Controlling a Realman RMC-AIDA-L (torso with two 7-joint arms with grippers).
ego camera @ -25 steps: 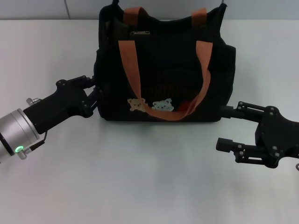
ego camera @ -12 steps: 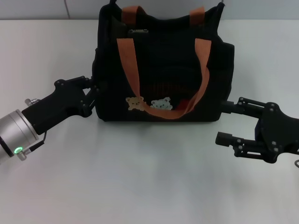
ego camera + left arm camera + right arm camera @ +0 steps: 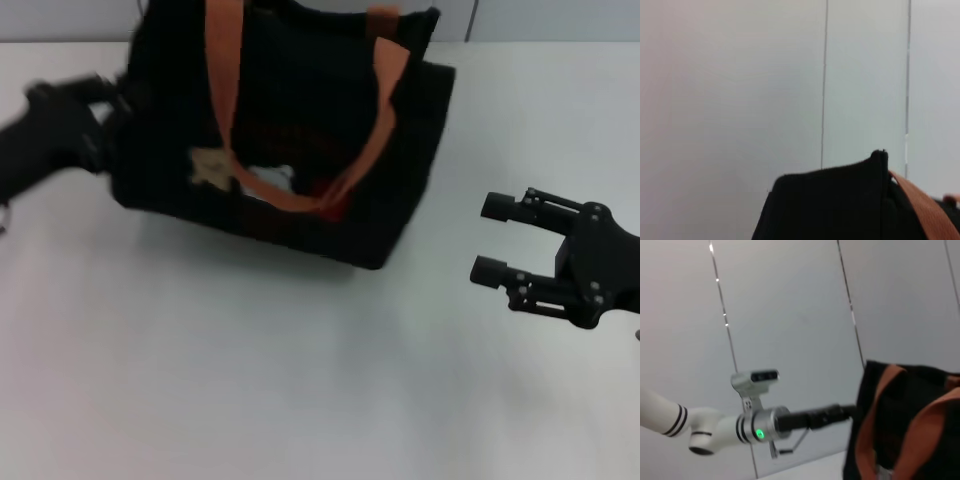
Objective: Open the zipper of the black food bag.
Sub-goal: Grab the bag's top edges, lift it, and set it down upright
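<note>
Black fabric fills the upper left of the head view: the black food bag (image 3: 290, 130) sits skewed on the white table (image 3: 300, 400). The left gripper (image 3: 105, 110) meets its left end, probably to brace or drag it; its finger state cannot be told. The right gripper (image 3: 492, 240), fingers spread, waits apart at centre right. The zipper cannot be made out.

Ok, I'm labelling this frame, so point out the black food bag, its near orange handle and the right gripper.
black food bag (image 3: 400, 150), head view, bare black front panel.
near orange handle (image 3: 222, 80), head view, the left strap.
right gripper (image 3: 492, 238), head view, midway between its two fingertips.
</note>
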